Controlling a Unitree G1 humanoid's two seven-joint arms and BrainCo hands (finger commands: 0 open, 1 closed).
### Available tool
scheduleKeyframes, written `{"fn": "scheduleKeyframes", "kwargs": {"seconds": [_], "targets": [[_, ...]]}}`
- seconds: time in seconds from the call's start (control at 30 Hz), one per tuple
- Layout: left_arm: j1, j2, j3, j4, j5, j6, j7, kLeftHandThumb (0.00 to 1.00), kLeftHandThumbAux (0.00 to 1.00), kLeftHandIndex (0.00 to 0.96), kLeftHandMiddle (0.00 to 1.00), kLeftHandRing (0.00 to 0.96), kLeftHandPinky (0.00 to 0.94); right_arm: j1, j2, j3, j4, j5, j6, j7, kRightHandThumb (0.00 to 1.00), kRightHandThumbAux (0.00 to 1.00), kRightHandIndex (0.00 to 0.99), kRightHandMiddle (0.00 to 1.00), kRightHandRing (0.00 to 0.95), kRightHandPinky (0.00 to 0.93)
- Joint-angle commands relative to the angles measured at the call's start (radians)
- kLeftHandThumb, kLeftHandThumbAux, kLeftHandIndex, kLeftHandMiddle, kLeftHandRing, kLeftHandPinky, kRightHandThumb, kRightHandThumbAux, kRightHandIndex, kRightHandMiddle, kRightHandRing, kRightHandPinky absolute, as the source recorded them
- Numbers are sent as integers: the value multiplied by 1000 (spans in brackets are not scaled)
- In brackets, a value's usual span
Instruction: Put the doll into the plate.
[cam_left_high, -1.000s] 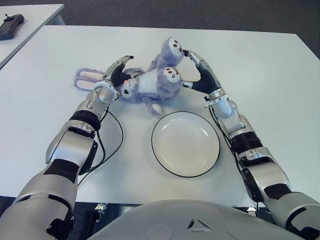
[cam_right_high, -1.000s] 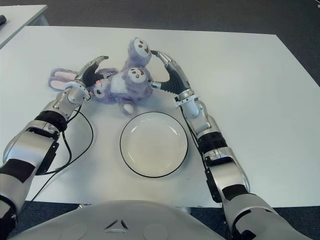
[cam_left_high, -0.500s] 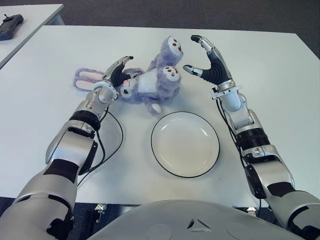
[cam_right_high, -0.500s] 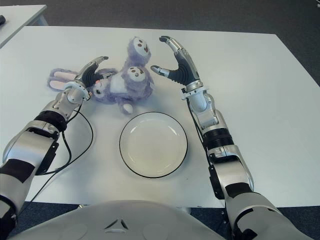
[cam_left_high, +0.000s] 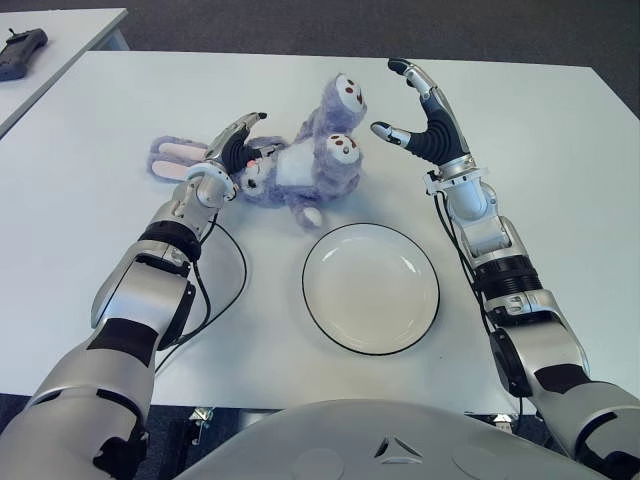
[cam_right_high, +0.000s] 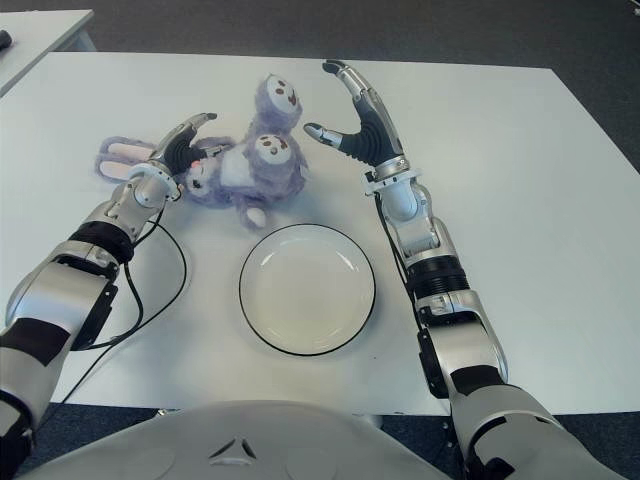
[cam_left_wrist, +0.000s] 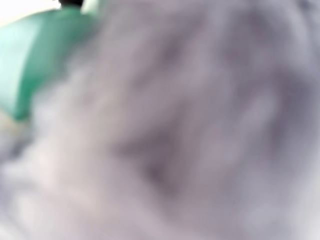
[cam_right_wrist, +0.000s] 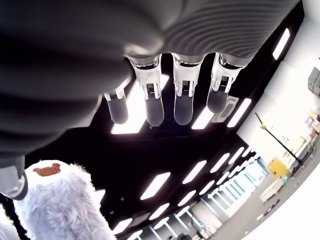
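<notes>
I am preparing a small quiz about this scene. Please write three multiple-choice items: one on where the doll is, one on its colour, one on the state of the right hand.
1. Where is the doll?
A. in the plate
B. on the table beyond the plate
C. lifted in the air

2. What colour is the doll mainly?
A. purple
B. green
C. yellow

3. How is the right hand?
A. shut on the doll
B. curled into a fist
C. open beside the doll

Answers: 1 B, it lies on the table and the plate holds nothing. 2 A, its fur is purple with a white belly. 3 C, the fingers are spread, apart from the doll.
</notes>
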Motion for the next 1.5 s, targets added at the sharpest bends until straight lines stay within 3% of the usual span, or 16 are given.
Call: {"fn": "scheduleKeyframes", "kwargs": {"seconds": [0.03, 0.37, 0.9, 1.13, 1.5], "targets": [[98, -28, -36, 64, 40, 45, -43, 231, 418, 0, 0, 37, 74, -3, 0, -3, -9, 8, 20, 13, 173, 396, 90, 108, 76, 34], [98, -29, -32, 56, 36, 28, -30, 243, 423, 0, 0, 32, 57, -25, 2, 5, 9, 6, 8, 27, 185, 400, 94, 123, 89, 40], [68, -19, -35, 43, 44, -73, 22, 262, 436, 0, 17, 42, 46, -49, 10, 71, 59, -59, 43, 36, 197, 411, 62, 83, 56, 4], [54, -13, -34, 40, 44, -96, 17, 266, 424, 0, 25, 48, 47, -65, 13, 86, 83, -68, 40, 31, 209, 417, 74, 92, 66, 67], [43, -13, -29, 37, 36, -122, 2, 311, 408, 0, 30, 48, 21, -79, 23, 105, 105, -81, 50, 26, 219, 430, 68, 92, 74, 73]]}}
